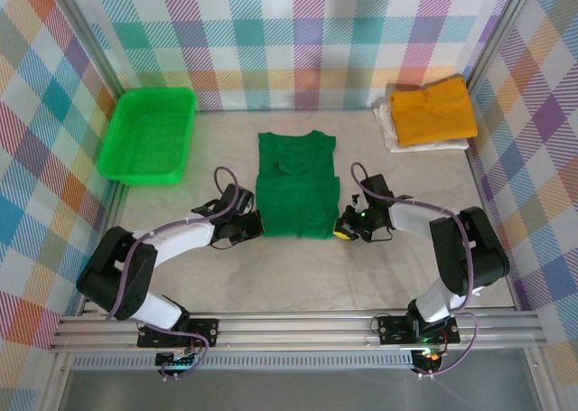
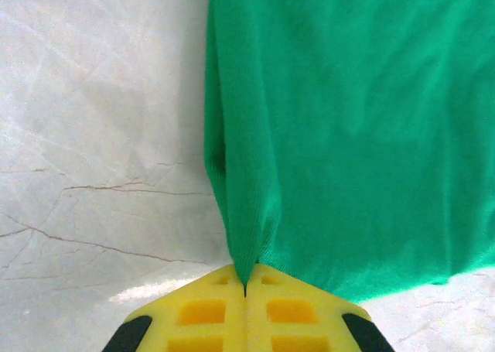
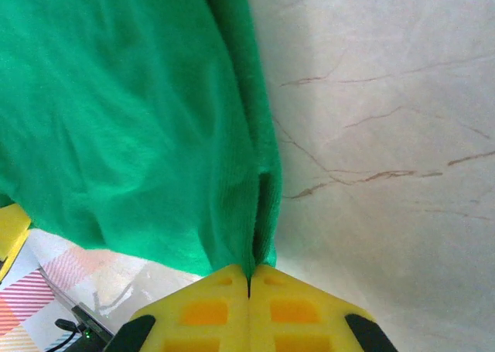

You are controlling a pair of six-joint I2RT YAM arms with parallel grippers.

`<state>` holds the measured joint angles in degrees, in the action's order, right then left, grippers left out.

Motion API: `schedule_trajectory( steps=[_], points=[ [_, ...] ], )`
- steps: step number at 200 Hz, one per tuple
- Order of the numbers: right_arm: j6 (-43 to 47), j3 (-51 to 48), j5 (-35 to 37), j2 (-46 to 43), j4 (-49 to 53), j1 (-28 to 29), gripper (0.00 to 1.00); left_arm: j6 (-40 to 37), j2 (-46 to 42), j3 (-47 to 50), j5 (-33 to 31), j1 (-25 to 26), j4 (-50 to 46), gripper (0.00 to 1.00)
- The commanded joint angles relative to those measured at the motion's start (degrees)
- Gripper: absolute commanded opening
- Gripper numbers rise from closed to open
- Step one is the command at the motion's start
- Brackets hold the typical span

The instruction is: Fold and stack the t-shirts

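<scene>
Two grips are set: we see the left pincer (image 2: 246, 284) clamped on the green shirt (image 1: 296, 190) at its 7 o'clock corner, the right pincer (image 3: 248, 276) clamped at 5 o'clock. The shirt lies flat mid-worktop (image 1: 226, 266).

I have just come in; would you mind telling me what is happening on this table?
Two robot arms are folding a dark green t-shirt that lies in the middle of the table. The left pincer is shut on the shirt's near left edge, and the right pincer is shut on its near right edge. A folded mustard yellow t-shirt lies on a white t-shirt in the far right corner. A green basket stands at the far left.
</scene>
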<state>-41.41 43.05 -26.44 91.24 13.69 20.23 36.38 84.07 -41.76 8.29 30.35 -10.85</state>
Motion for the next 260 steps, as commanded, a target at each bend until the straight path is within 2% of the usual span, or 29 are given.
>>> schedule_trajectory(
  steps=[1,20,40,81,104,120,155,212,236,260],
  points=[
    [1.4,-2.4,-1.0,-2.5,0.1,0.2,0.0,-1.4,-3.2,2.1,-1.0,0.7,-2.4,0.0],
    [2.3,-4.4,-2.8,-4.6,1.0,1.0,0.0,-1.7,-6.6,5.6,-2.0,2.2,-3.6,0.0],
    [2.0,-7.5,-1.5,-9.8,2.5,3.7,0.0,-0.6,-10.5,9.1,-2.6,5.0,-4.5,0.0],
    [-1.2,-14.2,-0.9,-22.3,8.8,6.7,0.0,6.2,-22.4,14.0,-6.0,13.0,-11.6,0.0],
    [-0.3,-10.6,1.7,-27.4,15.9,6.8,0.0,8.0,-31.5,13.2,-7.4,13.5,-15.4,0.0],
    [0.7,-4.4,4.8,-27.5,19.4,6.7,0.0,7.4,-33.6,8.1,-9.9,13.1,-17.5,0.0],
    [2.9,9.7,7.7,-19.6,20.4,5.2,0.0,-0.4,-24.2,-6.5,-5.6,7.0,-17.9,0.0],
    [8.6,28.7,9.9,-3.9,18.6,0.1,0.0,-9.4,-8.4,-18.5,-1.9,-5.8,-12.2,0.0],
    [9.2,33.8,10.2,2.1,17.3,-1.4,0.0,-12.1,-1.6,-21.6,0.0,-9.3,-10.1,0.0],
    [9.1,37.2,9.1,7.7,16.0,-2.5,0.0,-14.4,4.6,-26.3,0.8,-10.3,-9.3,0.0]
  ],
)
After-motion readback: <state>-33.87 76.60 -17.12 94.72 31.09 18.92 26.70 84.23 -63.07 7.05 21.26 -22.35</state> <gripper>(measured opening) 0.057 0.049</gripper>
